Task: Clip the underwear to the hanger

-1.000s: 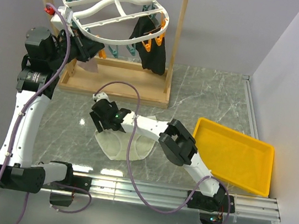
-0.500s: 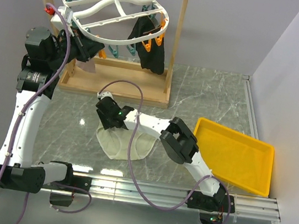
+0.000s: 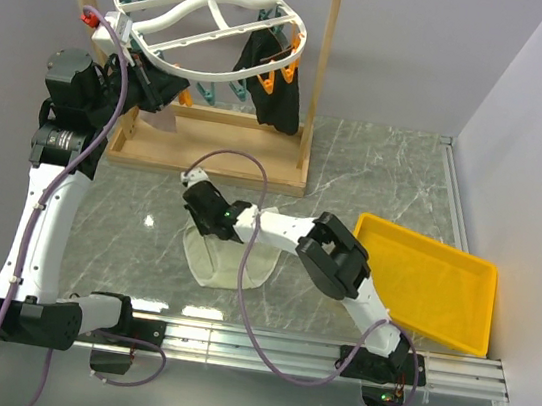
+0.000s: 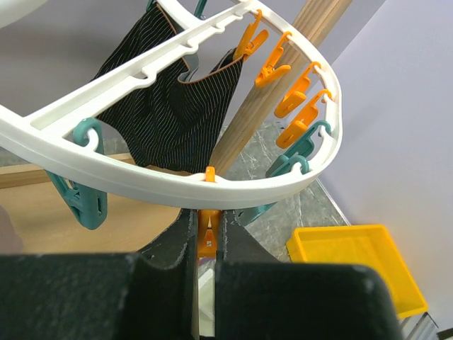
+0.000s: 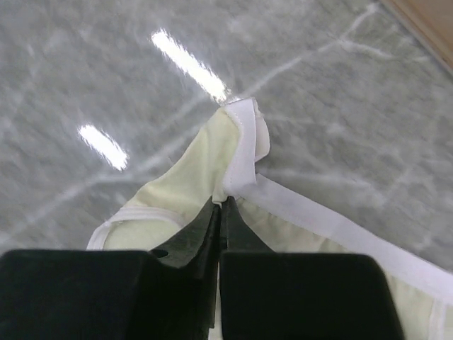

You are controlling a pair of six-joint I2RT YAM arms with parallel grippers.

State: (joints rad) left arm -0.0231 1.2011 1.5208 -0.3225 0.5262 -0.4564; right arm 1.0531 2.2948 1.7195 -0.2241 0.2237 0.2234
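Note:
The pale cream underwear (image 3: 230, 263) lies on the marble table in front of the arms. My right gripper (image 3: 201, 215) is shut on its white waistband corner (image 5: 241, 152), which is bunched up between the fingers. The white hanger (image 3: 202, 14) hangs from the wooden rack at the back left, ringed by teal and orange clips. My left gripper (image 4: 207, 230) is raised just under the hanger's rim (image 4: 177, 188) and is shut on an orange clip (image 4: 207, 237) that dangles from it.
A black striped garment (image 3: 273, 82) hangs clipped at the hanger's right side. The wooden rack (image 3: 314, 78) stands on a wooden base (image 3: 211, 159). A yellow tray (image 3: 423, 283) sits at the right. A beige-pink cloth (image 3: 165, 119) shows by the left gripper.
My right gripper moved slightly right and towards the underwear's upper left corner, then closed on the waistband, pulling the fabric in. The left arm has stayed still on the clip.

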